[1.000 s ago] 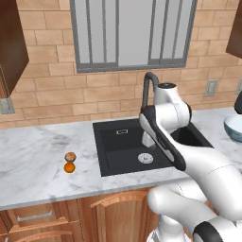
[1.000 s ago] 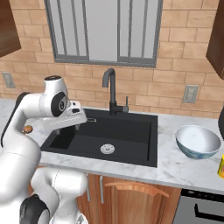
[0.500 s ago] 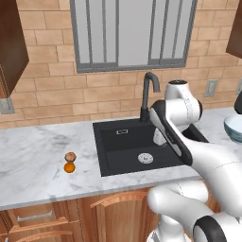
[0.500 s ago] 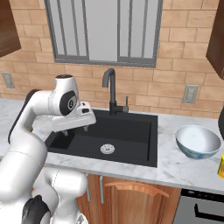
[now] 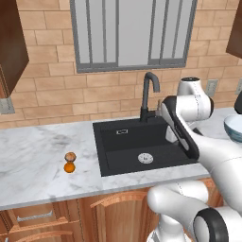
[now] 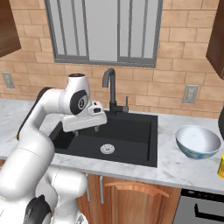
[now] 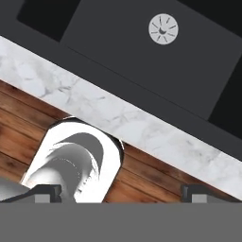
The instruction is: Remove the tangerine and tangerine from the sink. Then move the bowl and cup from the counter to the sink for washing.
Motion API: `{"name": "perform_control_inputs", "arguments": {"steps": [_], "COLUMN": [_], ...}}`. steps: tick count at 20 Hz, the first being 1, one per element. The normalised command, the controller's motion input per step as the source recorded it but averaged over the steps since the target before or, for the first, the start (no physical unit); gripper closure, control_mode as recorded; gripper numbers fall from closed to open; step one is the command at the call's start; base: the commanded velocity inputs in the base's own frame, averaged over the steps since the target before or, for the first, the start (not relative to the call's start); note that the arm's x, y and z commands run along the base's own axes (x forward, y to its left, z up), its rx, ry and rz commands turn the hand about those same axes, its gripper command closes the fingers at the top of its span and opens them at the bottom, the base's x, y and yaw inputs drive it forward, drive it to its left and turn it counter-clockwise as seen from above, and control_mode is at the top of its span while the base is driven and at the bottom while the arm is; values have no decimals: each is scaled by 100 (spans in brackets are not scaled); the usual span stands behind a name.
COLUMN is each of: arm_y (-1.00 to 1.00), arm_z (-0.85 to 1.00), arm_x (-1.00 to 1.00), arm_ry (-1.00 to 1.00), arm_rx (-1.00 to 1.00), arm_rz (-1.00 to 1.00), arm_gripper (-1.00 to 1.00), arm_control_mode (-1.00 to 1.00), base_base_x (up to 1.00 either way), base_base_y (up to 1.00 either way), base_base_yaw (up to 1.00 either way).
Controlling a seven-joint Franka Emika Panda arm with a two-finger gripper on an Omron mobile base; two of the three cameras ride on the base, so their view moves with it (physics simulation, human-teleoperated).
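Both tangerines lie on the counter left of the sink: the duller one just behind the bright orange one. The black sink holds nothing but its silver drain. My gripper hangs open and empty over the sink's left part, above the basin floor. In the hand view the gripper has its tips far apart, looking across the sink's front rim. The white bowl stands on the counter right of the sink. The yellow cup peeks in at the right edge.
The dark curved faucet rises behind the sink, close behind my hand. A brick wall and a window back the counter. Wooden cabinet fronts run below the marble edge. An outlet sits on the wall above the bowl.
The arm has swung to the right over the sink, away from the tangerines on the counter. The gripper stayed open and empty.
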Motion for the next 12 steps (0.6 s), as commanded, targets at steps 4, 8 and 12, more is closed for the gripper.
{"name": "perform_control_inputs", "arguments": {"steps": [4,8,12], "arm_y": [-43,-42,-42], "arm_z": [0,0,0], "arm_x": [-5,-1,1], "arm_ry": [0,0,6], "arm_rx": [-4,-4,-7], "arm_rz": [0,0,0], "arm_gripper": [-100,-100,-100], "arm_control_mode": [-100,-100,-100], "base_base_x": [0,0,0], "base_base_y": [0,0,0], "base_base_yaw": [0,0,0]}}
